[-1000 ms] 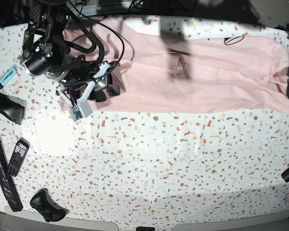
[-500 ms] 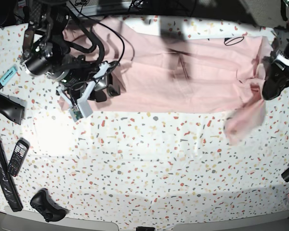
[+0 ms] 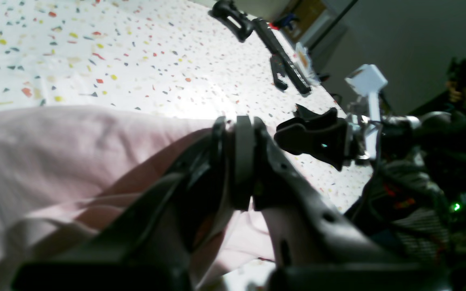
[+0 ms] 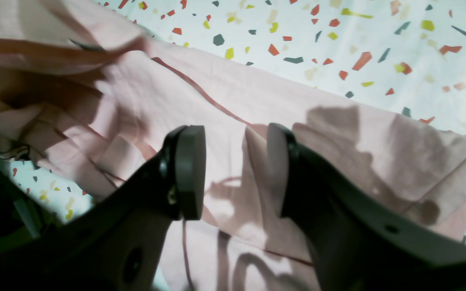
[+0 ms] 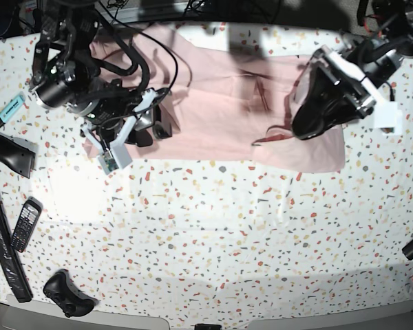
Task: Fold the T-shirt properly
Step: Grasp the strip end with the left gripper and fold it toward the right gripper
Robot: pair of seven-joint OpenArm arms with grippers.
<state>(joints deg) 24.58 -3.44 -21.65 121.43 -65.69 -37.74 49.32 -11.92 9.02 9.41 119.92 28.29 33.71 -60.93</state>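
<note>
T-shirt (image 5: 217,130) lies across the bench (image 5: 213,247), upper part of the frame; the left gripper (image 5: 304,130), upper right, pinches its end, presumably to fold it inward, while the right gripper (image 5: 151,137), upper left, waits apart.

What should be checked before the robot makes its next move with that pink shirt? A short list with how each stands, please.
1. Left gripper has a grip on the T-shirt: ok, the cloth is pinched between its fingers.
2. Right gripper is open and free of cloth: ok, open with no fabric clamped.
3. Shirt lies flat and smooth: not ok, it is creased and bunched.
4. Phone-like black device is away from the shirt: ok.
5. Layers under the left arm are aligned: cannot tell, the arm hides them.
</note>
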